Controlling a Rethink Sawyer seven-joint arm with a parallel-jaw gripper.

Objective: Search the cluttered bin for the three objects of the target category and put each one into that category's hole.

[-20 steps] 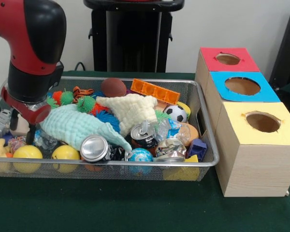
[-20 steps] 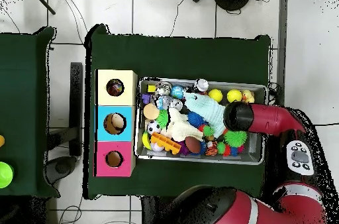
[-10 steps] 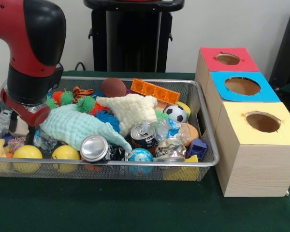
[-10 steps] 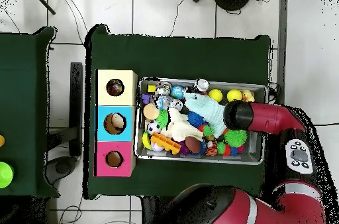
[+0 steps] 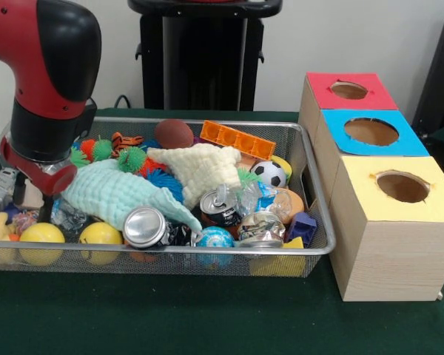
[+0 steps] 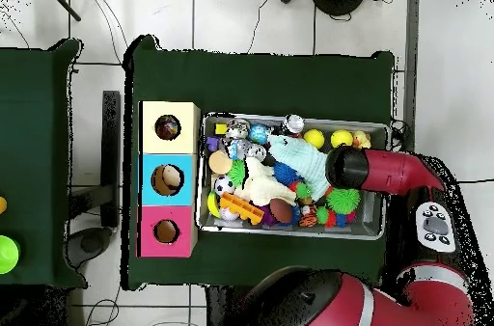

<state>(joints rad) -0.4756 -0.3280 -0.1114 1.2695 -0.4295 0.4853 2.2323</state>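
Observation:
The wire-mesh bin is full of clutter. The mint-green knit cloth lies at its left centre, and the cream knit cloth lies in the middle. Both also show in the overhead view, mint and cream. The polka-dot cloth is hidden. My gripper hangs under the red and black wrist, down in the bin's left end, just left of the mint cloth. The wrist hides it in the overhead view. The yellow-faced hole tops the nearest wooden box, to the right of the bin, also seen from overhead.
Metal cans lie by the bin's front rim, beside two yellow balls. A soccer ball, an orange block and a brown ball lie further back. The blue-faced hole and red-faced hole follow behind the yellow one.
The wrist has shifted only very slightly over the bin's left end. The cloths and the other things lie as before.

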